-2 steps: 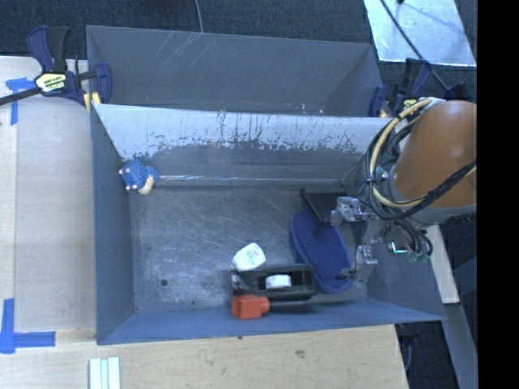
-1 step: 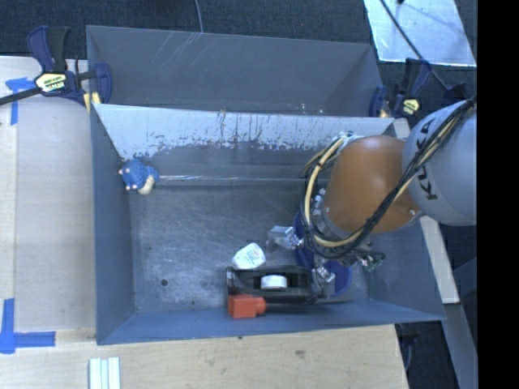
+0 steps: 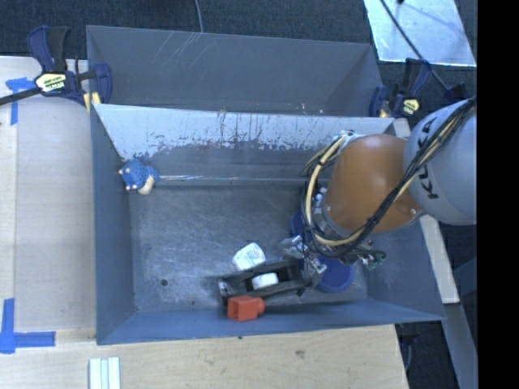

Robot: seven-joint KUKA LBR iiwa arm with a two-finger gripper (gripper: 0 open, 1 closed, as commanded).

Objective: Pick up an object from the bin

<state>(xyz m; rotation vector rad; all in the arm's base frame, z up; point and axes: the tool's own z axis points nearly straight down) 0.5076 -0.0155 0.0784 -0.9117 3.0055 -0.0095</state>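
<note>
The grey metal bin (image 3: 195, 225) has a scuffed floor and sloping walls. The arm (image 3: 442, 168) comes in from the right, and its wrist carries an orange cover (image 3: 369, 185) looped with yellow and black cables. Under that cover the gripper (image 3: 312, 264) sits low in the bin's near right part. The cover and cables hide it too much to tell whether it is spread or pressed together.

It hangs over the right end of a black flat object (image 3: 258, 283) that lies lengthwise near the front wall with a white patch on its top. A blue round thing (image 3: 339, 277) lies just right of the gripper. A red block (image 3: 245, 307) touches the black object's near edge. A white crumpled piece (image 3: 249, 256) lies just behind it. Well apart, a small blue and yellow toy (image 3: 138, 177) rests in the far left corner.
</note>
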